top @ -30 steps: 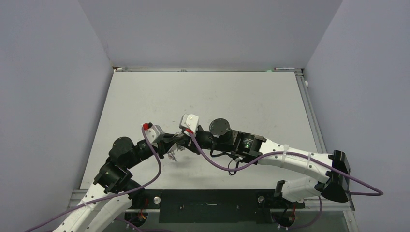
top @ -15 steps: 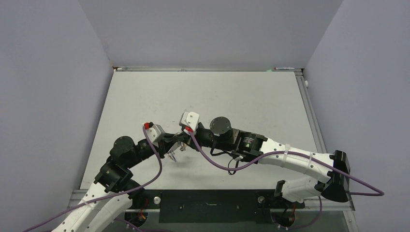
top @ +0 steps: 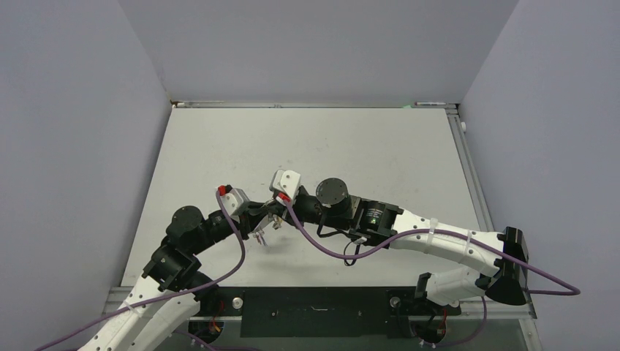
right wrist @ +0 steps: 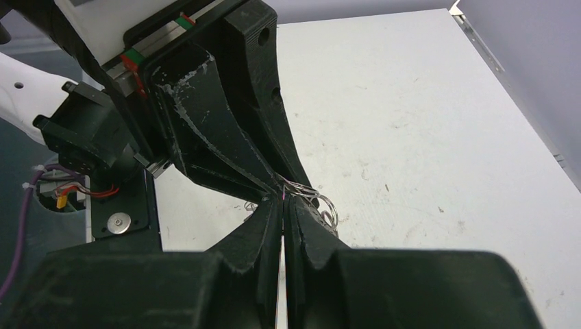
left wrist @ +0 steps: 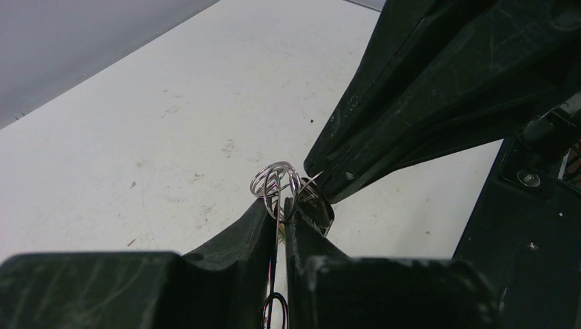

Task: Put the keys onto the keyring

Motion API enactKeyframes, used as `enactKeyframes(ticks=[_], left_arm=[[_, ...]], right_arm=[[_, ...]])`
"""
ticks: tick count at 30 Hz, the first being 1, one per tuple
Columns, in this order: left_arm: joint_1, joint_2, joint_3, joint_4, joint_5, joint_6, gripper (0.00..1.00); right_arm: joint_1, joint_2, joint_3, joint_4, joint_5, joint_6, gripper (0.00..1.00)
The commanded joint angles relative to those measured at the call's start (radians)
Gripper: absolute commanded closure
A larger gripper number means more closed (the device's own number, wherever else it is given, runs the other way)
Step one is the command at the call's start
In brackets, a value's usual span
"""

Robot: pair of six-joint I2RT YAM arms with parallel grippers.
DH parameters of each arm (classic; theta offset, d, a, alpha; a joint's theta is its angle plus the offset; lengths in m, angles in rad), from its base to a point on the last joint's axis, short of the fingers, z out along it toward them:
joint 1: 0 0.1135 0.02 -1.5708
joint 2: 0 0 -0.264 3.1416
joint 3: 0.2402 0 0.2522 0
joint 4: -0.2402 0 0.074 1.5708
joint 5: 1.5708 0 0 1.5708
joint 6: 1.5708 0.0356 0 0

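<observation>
Where the two arms meet above the table (top: 351, 146), threading is in hand: the left gripper (left wrist: 281, 214) pinches the ring (left wrist: 277, 229) by its thin wire. The right gripper (right wrist: 283, 205) has its jaws pressed together on something thin (a key (left wrist: 310, 199), I judge) at a small coil (left wrist: 275, 181). The next move calls for fine sliding along the wire. The table's edges lie well apart, with room all round.

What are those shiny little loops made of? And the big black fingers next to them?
The shiny loops look like thin bare metal wire: silvery, glossy, catching bright glints. The right gripper's fingers look like hard black plastic, matte, with pale scuffs and scratches along the edges; painted metal can't be ruled out.
</observation>
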Motion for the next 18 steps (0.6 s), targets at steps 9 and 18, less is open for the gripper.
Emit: enactKeyframes(ticks=[9,18], left_arm=[[-0.003,-0.002,0.027,0.054,0.011,-0.004,1.0],[-0.003,-0.001,0.027,0.059,0.033,-0.004,1.0]], right_arm=[[0.006,0.013,0.044,0.032,0.047,-0.013,0.95],[0.005,0.02,0.045,0.032,0.053,-0.016,0.95]])
